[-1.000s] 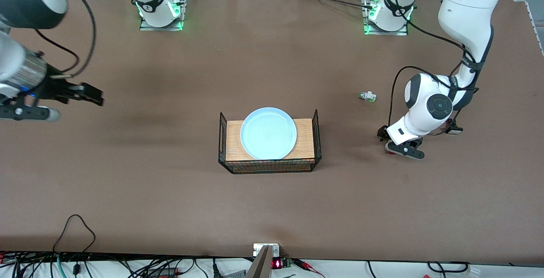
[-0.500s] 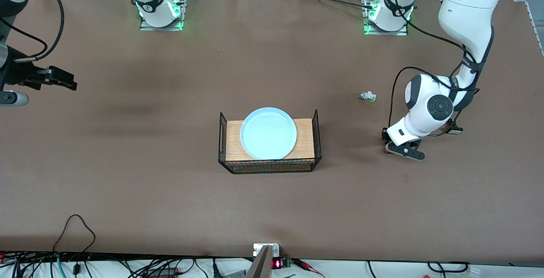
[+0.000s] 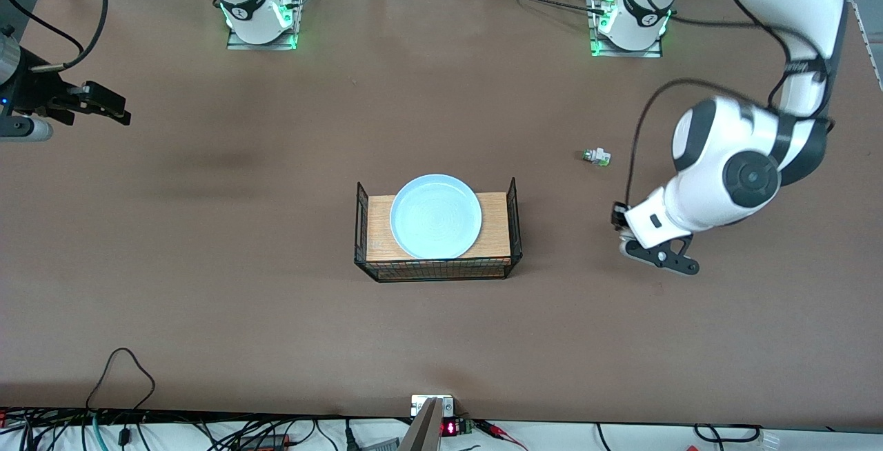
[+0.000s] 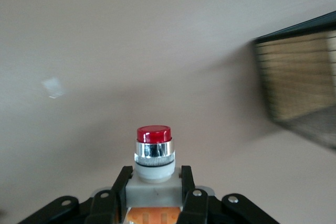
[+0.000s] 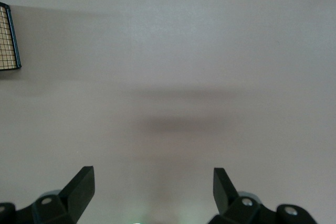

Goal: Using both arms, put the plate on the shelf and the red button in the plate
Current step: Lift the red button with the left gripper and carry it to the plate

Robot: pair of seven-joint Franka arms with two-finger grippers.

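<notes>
The pale light-blue plate (image 3: 436, 216) lies in a black wire basket (image 3: 513, 220) with a wooden floor, at the table's middle. My left gripper (image 3: 623, 225) is shut on the red button (image 4: 154, 153), pinching its white body, with the dark red tip pointing out past the fingertips (image 4: 122, 182). It hangs over bare table between the basket and the left arm's end. In the front view the arm's hand hides the button. My right gripper (image 3: 114, 107) is open and empty over the table at the right arm's end, its fingers (image 5: 82, 186) wide apart.
A small white part with a green tip (image 3: 596, 156) lies on the table, farther from the front camera than my left gripper. The basket also shows in the left wrist view (image 4: 302, 80), and its corner shows in the right wrist view (image 5: 8, 38).
My left arm has risen with the red button held in its gripper. My right gripper has drawn back toward the right arm's end of the table, away from the basket.
</notes>
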